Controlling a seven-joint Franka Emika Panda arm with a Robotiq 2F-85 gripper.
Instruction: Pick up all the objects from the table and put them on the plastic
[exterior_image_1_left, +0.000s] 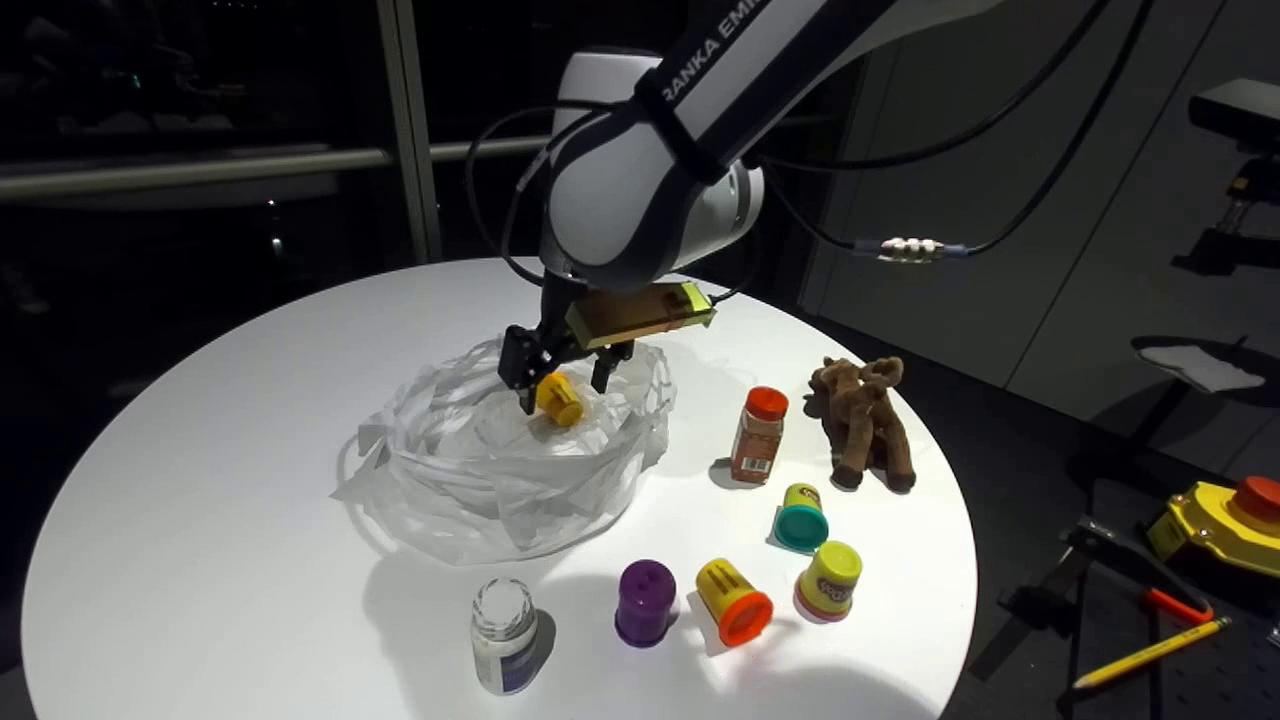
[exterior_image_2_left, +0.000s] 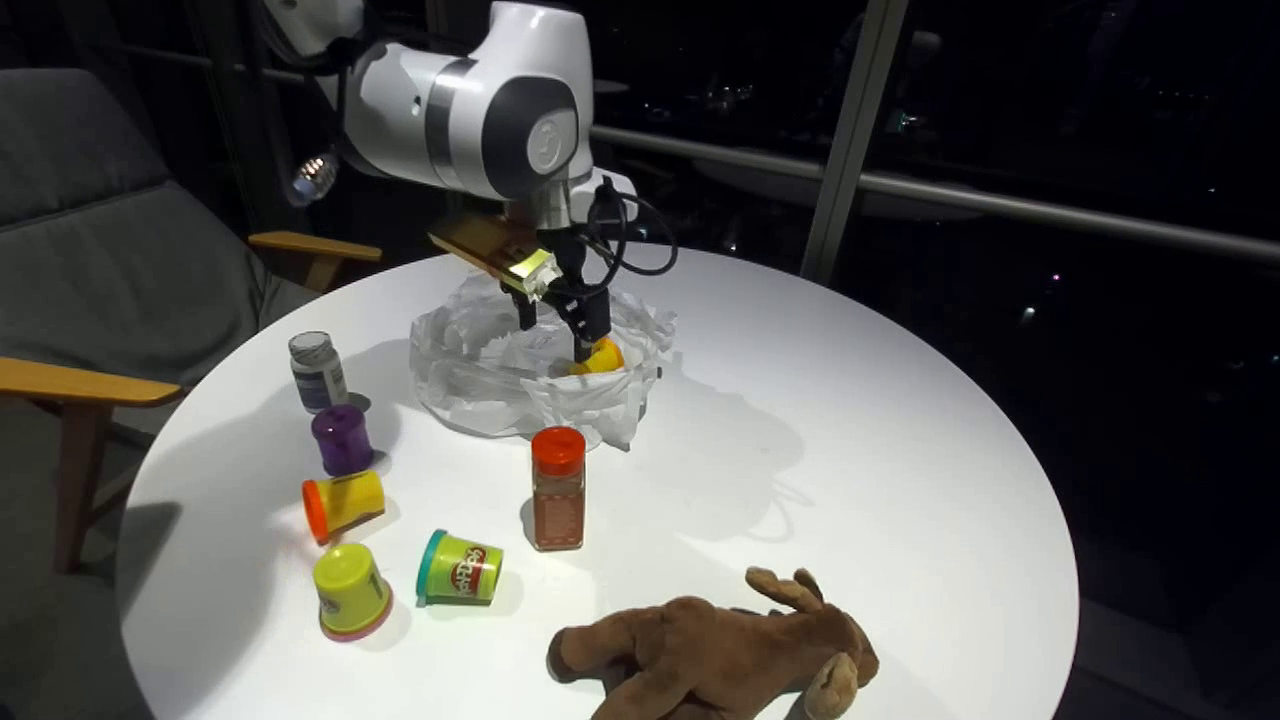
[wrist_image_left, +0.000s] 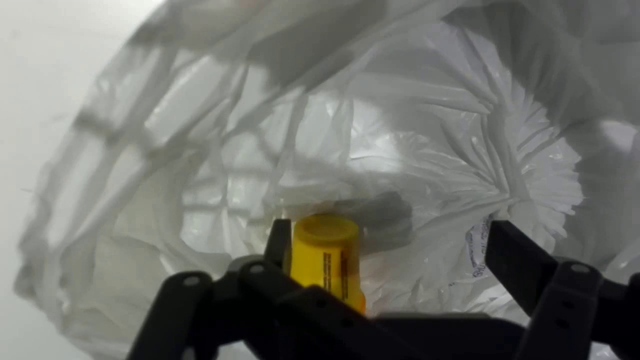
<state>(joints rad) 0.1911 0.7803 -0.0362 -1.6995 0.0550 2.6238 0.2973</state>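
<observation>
Jaws wide apart, the gripper (wrist_image_left: 390, 235) holds nothing; a yellow tub (wrist_image_left: 326, 252) sits tilted between them, close by one jaw, touching or not I cannot tell. Around the tub lies the crumpled plastic (exterior_image_1_left: 520, 500). By my reading the placing step is in hand, the drop all but done; the next move calls for a straight lift that snags no folds, then a reach for another object.

With the plastic as hub and twelve at the far edge of the table (exterior_image_1_left: 180, 520) in an exterior view, a red-capped jar (exterior_image_1_left: 758, 440) stands at three, a purple tub (exterior_image_1_left: 645, 603) at five and a pale bottle (exterior_image_1_left: 505, 640) at six. Farther out, an orange-lidded tub (exterior_image_1_left: 733, 602) lies between four and five, with a teal-lidded tub (exterior_image_1_left: 801, 518) and a lime tub (exterior_image_1_left: 829, 580) around four. The brown plush (exterior_image_1_left: 862, 425) is farthest, at three, past the jar.

The wrist view gives printing (wrist_image_left: 475, 250) on the plastic that I cannot make out in either exterior view, yet shows none of those outlying objects clearly.
</observation>
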